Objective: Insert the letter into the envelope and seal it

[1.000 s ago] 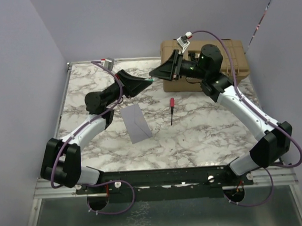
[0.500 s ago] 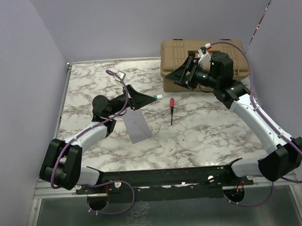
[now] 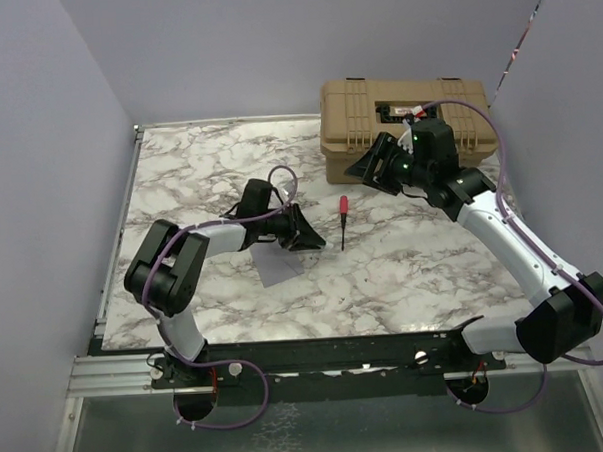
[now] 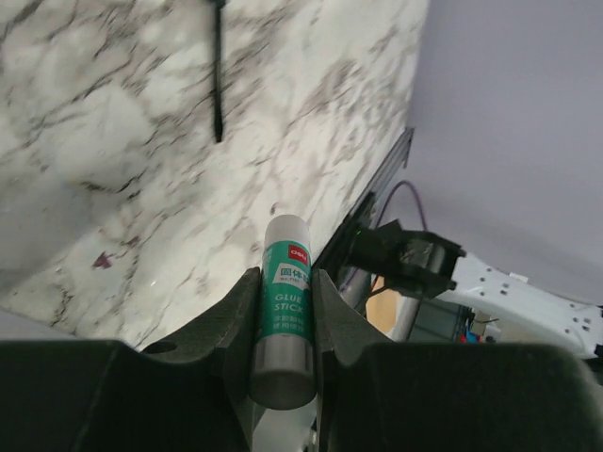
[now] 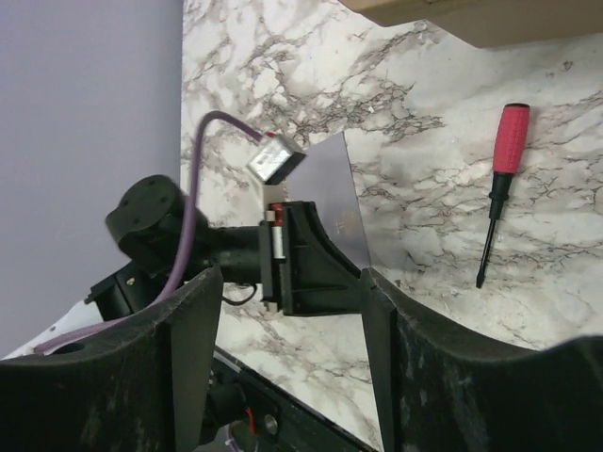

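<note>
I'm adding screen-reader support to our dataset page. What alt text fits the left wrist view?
A green-and-white glue stick is held between the fingers of the left gripper, above a marbled table. A screwdriver lies near the top edge.

Marble table (image 3: 179,161) bears envelope (image 3: 280,268), screwdriver (image 3: 342,221) (red-handled), case (image 3: 357,113).

Light was even and diffuse, coming from overhead; room moderately bright. Marble table (image 3: 384,272) showed no hard glare. Walls (image 3: 274,47) were a flat lilac with no hotspots. Shadows were soft and faint: a smudge under the left arm (image 3: 212,240), a thin dark band along the foot of the case (image 3: 406,106). Top view was sharp throughout. From the left wrist, the glue stick (image 4: 283,311) was crisp and its label readable; the marble behind was smeared, the screwdriver (image 4: 218,75) a blurred dark streak. The right wrist view was clear on the tabletop, its black foreground parts near-silhouette.
</note>
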You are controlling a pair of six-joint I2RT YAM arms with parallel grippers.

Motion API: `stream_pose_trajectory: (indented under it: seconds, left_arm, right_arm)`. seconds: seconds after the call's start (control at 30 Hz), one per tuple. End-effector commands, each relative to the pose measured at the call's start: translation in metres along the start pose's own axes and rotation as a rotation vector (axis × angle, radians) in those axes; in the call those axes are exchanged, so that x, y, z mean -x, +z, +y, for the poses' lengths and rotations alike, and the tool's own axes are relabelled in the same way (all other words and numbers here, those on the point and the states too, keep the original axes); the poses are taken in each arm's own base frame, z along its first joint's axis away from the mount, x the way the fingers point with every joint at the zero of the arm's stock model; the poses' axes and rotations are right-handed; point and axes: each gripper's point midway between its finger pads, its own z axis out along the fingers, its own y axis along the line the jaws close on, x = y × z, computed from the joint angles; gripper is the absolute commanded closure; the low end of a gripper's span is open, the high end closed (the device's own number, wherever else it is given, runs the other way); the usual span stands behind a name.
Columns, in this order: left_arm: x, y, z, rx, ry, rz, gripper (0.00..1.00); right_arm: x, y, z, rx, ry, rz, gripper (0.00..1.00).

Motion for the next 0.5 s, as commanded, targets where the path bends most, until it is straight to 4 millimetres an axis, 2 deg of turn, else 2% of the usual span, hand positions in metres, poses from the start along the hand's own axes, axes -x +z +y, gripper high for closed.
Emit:
stream_pose_trajectory:
  seconds: [0.0,0.23,0.47]
  left_arm:
    - [-0.024,0.012,0.04,0.153,-0.069,0.126,1.0]
    - [-0.03,0.037,0.06,0.209,-0.122,0.205,0.87]
    - [-0.023,0.044,0.07,0.268,-0.116,0.2,0.64]
  right_arm:
    - [-0.004,-0.001,-0.008,-0.035,-0.004,0.006,0.39]
    - [-0.006,-0.001,-0.01,-0.032,0.02,-0.005,0.39]
    - [-0.006,-0.004,-0.011,-0.04,0.026,-0.01,0.4]
